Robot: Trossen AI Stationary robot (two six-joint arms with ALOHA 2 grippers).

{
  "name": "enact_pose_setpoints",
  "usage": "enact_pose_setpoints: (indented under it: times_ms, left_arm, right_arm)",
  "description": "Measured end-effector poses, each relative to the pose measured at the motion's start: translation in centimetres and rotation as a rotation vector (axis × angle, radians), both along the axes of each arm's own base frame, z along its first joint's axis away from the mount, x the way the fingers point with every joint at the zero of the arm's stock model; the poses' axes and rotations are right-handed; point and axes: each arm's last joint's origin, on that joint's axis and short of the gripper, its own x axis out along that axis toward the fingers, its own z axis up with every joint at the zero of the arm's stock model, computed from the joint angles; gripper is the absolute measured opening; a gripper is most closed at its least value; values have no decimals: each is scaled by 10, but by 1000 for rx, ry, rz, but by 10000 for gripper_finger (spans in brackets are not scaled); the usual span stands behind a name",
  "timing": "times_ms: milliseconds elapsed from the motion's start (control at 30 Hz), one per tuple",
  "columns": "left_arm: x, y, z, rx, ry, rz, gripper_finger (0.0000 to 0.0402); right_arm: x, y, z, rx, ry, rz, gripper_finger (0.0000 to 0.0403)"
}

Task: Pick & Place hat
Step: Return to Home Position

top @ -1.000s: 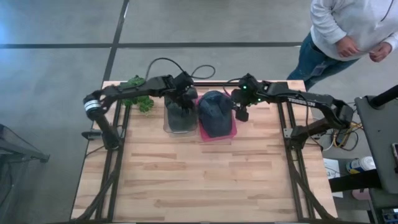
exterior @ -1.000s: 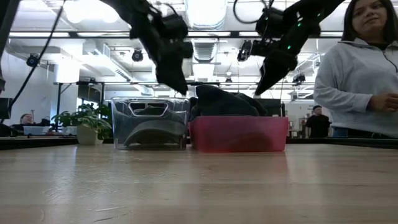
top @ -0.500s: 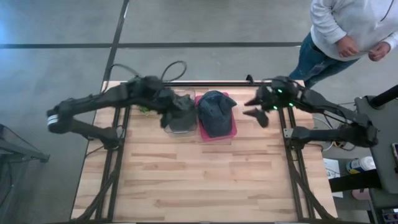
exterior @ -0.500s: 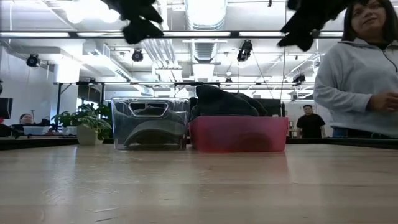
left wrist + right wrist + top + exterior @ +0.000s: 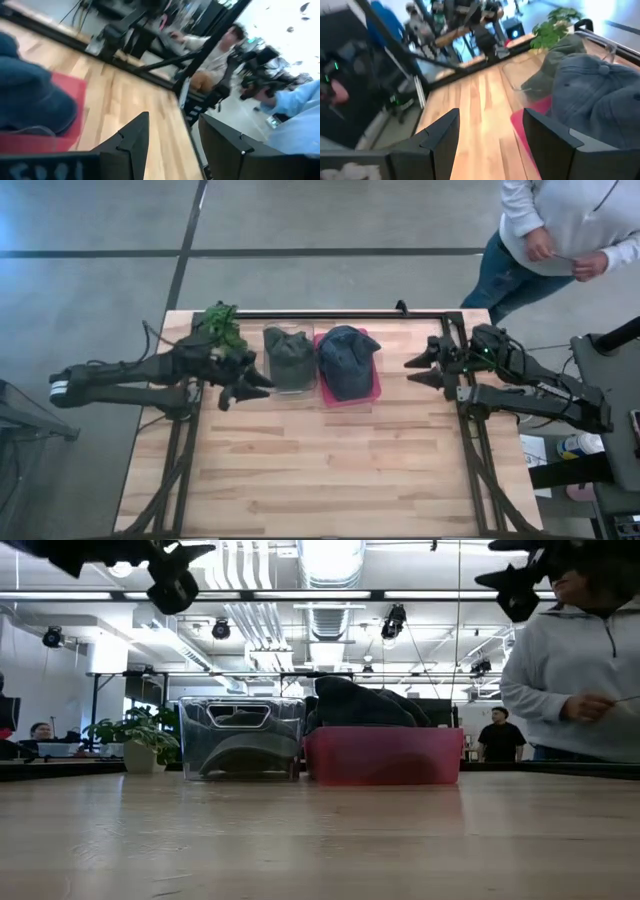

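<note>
L gripper hung above the table, fingers partly open w/ nothing between them; the left wrist view showed the same, an empty gap at the gripper. R gripper sat over the right side rail, likewise parted and empty; its own wrist view agreed.

Homing, as I judged it: keep both sets of fingers apart and go up and outward first, away from the bins, before folding in. L needed more care, being just beside the clear bin w/ the potted plant close behind the arm, so a low sweep could nudge either. R had open room, but a person stood off the far right corner, so no wide swing that way.

Blue cap lay in the red bin, crown up, humped above the rim; it sat between the two grippers, touching neither. Clear bin, w/ a grey cap in it, stood between L gripper and the red bin; R gripper was well apart from the red bin's right wall.
</note>
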Motion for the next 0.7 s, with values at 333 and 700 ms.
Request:
enact_pose_setpoints:
  times_ms: [333, 700]
  left_arm:
    - [-26, -5, -31, -14, -134, 4, 165]
    - [-29, -8, -52, -47, -115, -67, 165]
  right_arm:
    - [4, -2, -27, -19, -259, -7, 212]
    - [9, -2, -66, 141, -244, -34, 212]
